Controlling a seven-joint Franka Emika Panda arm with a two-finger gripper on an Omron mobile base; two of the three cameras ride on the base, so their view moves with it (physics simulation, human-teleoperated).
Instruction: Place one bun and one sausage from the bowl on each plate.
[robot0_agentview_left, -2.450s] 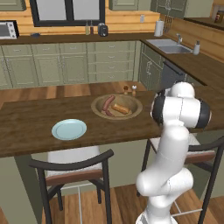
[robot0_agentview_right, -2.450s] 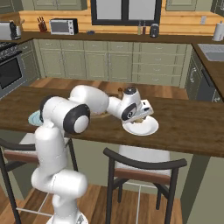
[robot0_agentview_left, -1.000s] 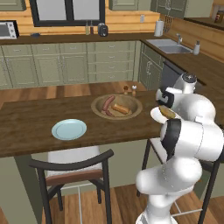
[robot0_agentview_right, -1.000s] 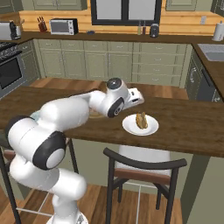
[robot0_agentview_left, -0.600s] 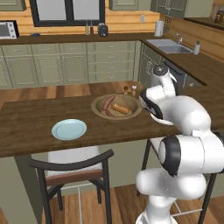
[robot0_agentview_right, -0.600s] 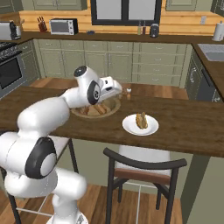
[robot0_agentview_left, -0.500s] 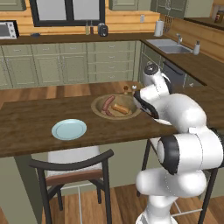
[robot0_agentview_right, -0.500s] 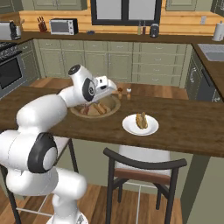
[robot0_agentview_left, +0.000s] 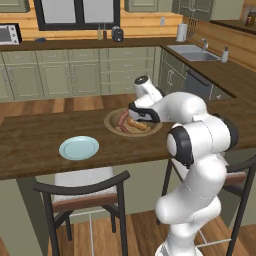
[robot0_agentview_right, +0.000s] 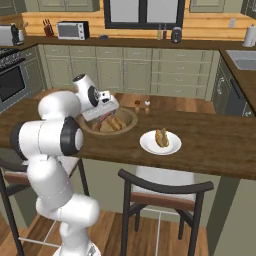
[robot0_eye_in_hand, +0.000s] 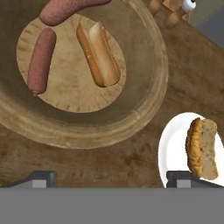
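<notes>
The tan bowl (robot0_eye_in_hand: 87, 135) holds two reddish-brown sausages (robot0_eye_in_hand: 41, 61) (robot0_eye_in_hand: 65, 11) and one golden bun (robot0_eye_in_hand: 98, 54). My gripper (robot0_eye_in_hand: 109, 179) hovers open and empty just above the bowl's near rim, its fingertips (robot0_eye_in_hand: 39, 177) spread wide. In the right base view the gripper (robot0_agentview_right: 102, 114) hangs over the bowl (robot0_agentview_right: 131, 120). To the right, the white plate (robot0_agentview_right: 147, 145) carries the other bun (robot0_agentview_right: 161, 137), also seen in the hand view on the white plate (robot0_eye_in_hand: 175, 144). The light blue plate (robot0_agentview_left: 79, 148) lies bare on the counter, left of the bowl (robot0_agentview_left: 109, 121).
Small salt and pepper shakers (robot0_agentview_right: 141, 106) stand behind the bowl. Two dark chairs (robot0_agentview_right: 162, 192) (robot0_agentview_left: 85, 192) are tucked under the counter's front edge. A sink (robot0_agentview_left: 195, 51) sits on the far back counter.
The arm swung left from the white plate back over the bowl. The bun stays on the white plate, and the gripper stayed open.
</notes>
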